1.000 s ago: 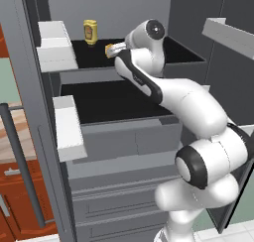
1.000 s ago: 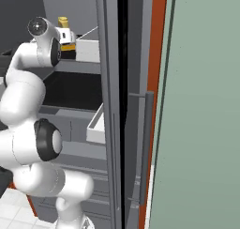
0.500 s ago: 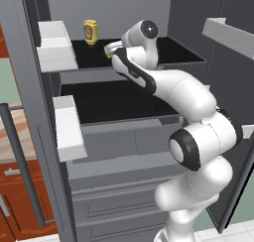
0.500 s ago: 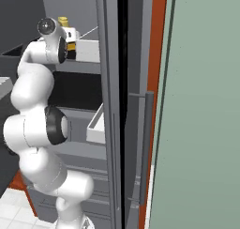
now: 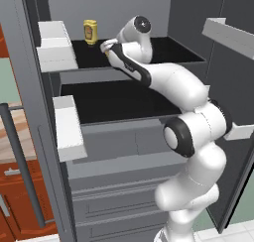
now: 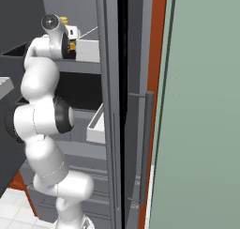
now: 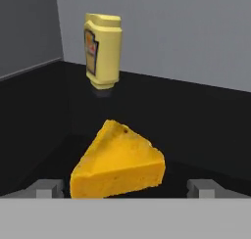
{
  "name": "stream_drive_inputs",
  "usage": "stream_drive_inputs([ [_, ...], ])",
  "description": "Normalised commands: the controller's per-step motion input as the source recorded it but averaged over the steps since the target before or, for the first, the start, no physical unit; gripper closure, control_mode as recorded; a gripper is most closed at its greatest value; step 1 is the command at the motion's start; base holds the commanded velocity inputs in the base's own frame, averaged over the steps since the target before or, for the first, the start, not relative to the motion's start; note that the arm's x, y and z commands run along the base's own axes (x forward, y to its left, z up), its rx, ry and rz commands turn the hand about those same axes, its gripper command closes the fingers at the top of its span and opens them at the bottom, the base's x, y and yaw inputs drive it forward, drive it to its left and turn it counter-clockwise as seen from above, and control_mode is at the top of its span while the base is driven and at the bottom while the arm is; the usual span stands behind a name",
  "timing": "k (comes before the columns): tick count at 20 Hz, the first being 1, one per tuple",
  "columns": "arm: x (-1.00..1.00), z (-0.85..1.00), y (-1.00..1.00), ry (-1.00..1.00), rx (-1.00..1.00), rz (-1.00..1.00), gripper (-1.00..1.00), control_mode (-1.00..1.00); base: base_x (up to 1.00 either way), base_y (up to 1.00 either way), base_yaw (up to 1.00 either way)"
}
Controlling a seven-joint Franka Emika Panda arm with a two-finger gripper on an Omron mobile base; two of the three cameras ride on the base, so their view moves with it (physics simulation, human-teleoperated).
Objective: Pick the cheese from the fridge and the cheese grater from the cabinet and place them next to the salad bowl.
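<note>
The cheese (image 7: pixel 117 162), a yellow-orange wedge, lies on the black top shelf of the fridge (image 5: pixel 30 112). In the hand view it sits right between my two grey fingertips (image 7: pixel 49 188), which stand wide apart on either side of it without touching. My gripper (image 7: pixel 126 188) is open. From the left base view the arm reaches deep onto the top shelf, with the gripper (image 5: pixel 105 48) at the shelf's left part, and a sliver of the cheese (image 5: pixel 105 53) shows under the hand. The right base view shows an orange bit of the cheese (image 6: pixel 72 46) beside the hand.
A yellow mustard bottle (image 7: pixel 103 49) stands upright behind the cheese near the fridge's back wall, also seen as the mustard bottle (image 5: pixel 90 31). White door bins (image 5: pixel 54 52) hang on the open left door. A second black shelf (image 5: pixel 124 94) and grey drawers (image 5: pixel 114 142) lie below.
The arm has stretched further into the fridge along the top shelf, its elbow rising. The gripper stays open, and the cheese and the bottle have not moved.
</note>
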Motion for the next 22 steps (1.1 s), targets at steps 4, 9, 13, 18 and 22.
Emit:
stream_drive_inputs([
  [4,0.26,-0.02,0.23,0.01,0.0,0.0,-1.0,-1.0,0.0,0.0,0.0],
  [9,0.16,-0.01,0.17,0.0,0.0,0.0,-1.0,-1.0,0.0,0.0,0.0],
  [13,0.18,-0.13,0.01,0.0,0.0,0.0,-1.0,-1.0,0.0,0.0,0.0],
  [18,0.19,-0.23,0.0,0.01,0.0,0.0,-1.0,-1.0,0.0,0.0,0.0],
  [22,0.16,-0.27,0.0,0.03,0.0,0.0,-1.0,-1.0,0.0,0.0,0.0],
])
